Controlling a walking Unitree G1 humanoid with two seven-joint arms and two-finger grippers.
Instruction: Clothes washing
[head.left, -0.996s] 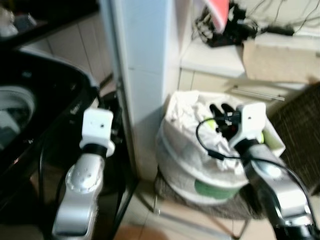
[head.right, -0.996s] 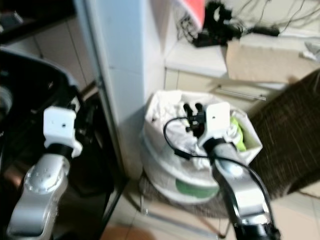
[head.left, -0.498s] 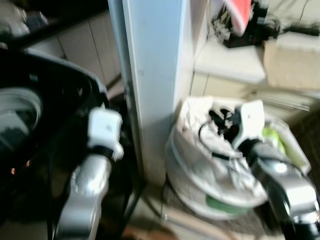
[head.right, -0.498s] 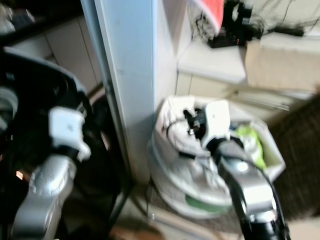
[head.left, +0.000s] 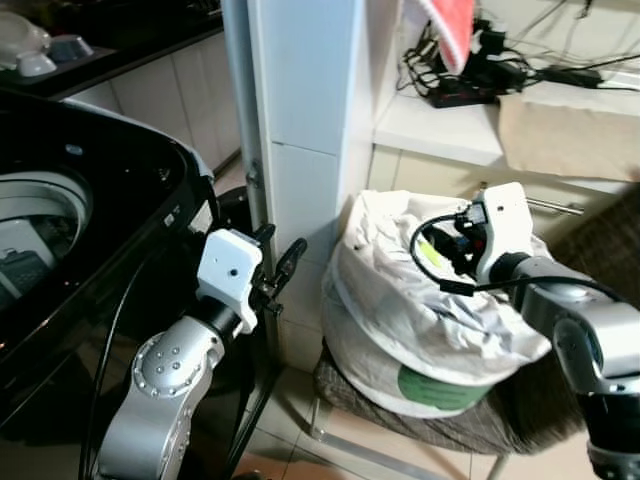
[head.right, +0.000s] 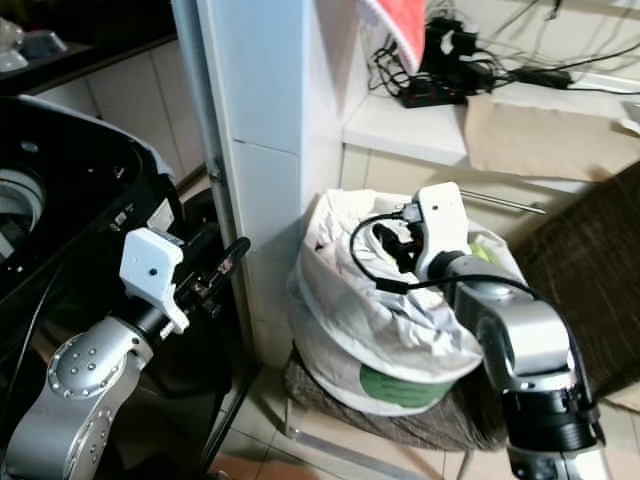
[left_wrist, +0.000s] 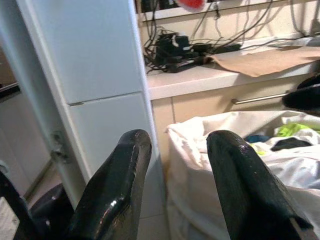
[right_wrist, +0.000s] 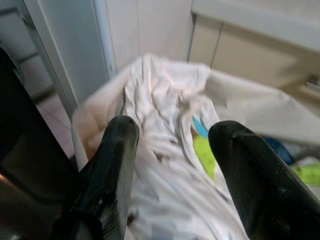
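Note:
A white laundry bag (head.left: 420, 320) stands on a low woven stool (head.left: 345, 385), stuffed with white cloth (right_wrist: 165, 95) and a green garment (right_wrist: 207, 152). My right gripper (head.left: 447, 248) hovers over the bag's mouth, open, with nothing between its fingers (right_wrist: 117, 160). At the left is a black top-loading washing machine (head.left: 110, 190) with its drum (head.left: 35, 225) showing. My left gripper (head.left: 280, 248) is held up between the machine and the white pillar. It is open and empty, its fingers (left_wrist: 125, 170) pointing toward the bag.
A white pillar (head.left: 300, 110) stands between the machine and the bag. Behind the bag is a pale counter (head.left: 450, 120) carrying tangled cables (head.left: 465, 75) and brown paper (head.left: 570, 125); a red cloth (head.left: 450, 25) hangs above. A dark wicker piece (head.right: 590, 260) is at the right.
The camera has shifted and steadied. My left gripper has turned, its fingers now showing beside the pillar. My right gripper stays over the bag, now reaching in more from the right side.

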